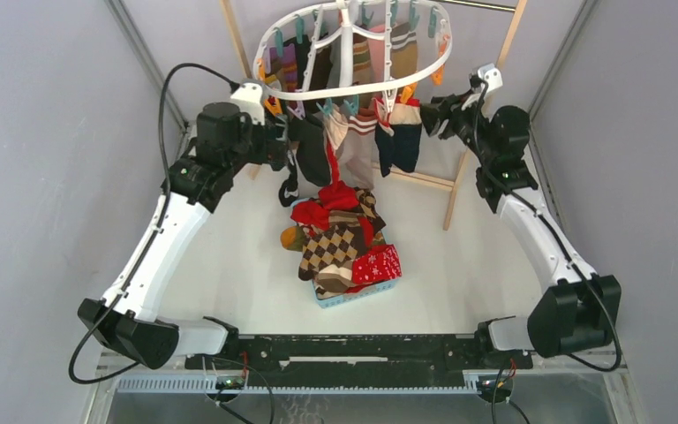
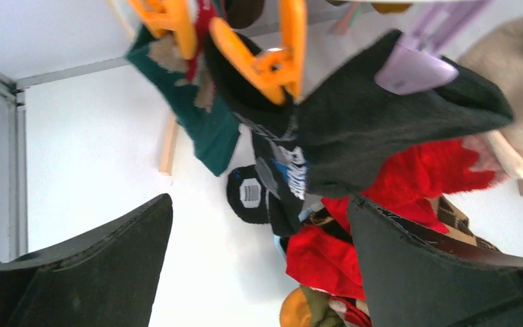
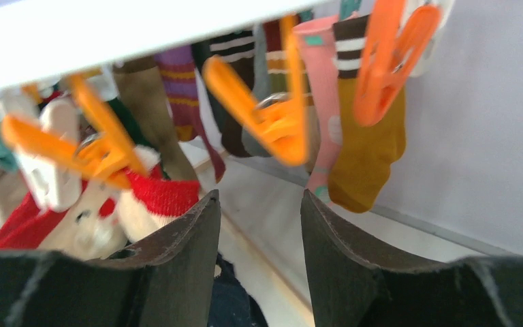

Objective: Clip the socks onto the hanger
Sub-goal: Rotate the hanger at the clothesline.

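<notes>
The white oval hanger (image 1: pixel 275 35) hangs at the back with several socks clipped on it. Loose socks (image 1: pixel 342 240), argyle, red and mustard, lie heaped below. My left gripper (image 1: pixel 293 143) is open beside a hanging black sock (image 2: pixel 354 122), which an orange clothespin (image 2: pixel 272 61) and a lilac one (image 2: pixel 415 65) hold. In its wrist view the gripper (image 2: pixel 259 199) has nothing between the fingers. My right gripper (image 1: pixel 428 113) (image 3: pixel 260 193) is open and empty under an orange clothespin (image 3: pixel 272 119), next to a navy sock (image 1: pixel 402 141) and a mustard sock (image 3: pixel 368 150).
A light-blue basket (image 1: pixel 353 296) lies under the sock heap. The pale wooden rack frame (image 1: pixel 424 179) stands behind the hanger, one leg (image 1: pixel 457 190) near my right arm. Grey walls close in left and right.
</notes>
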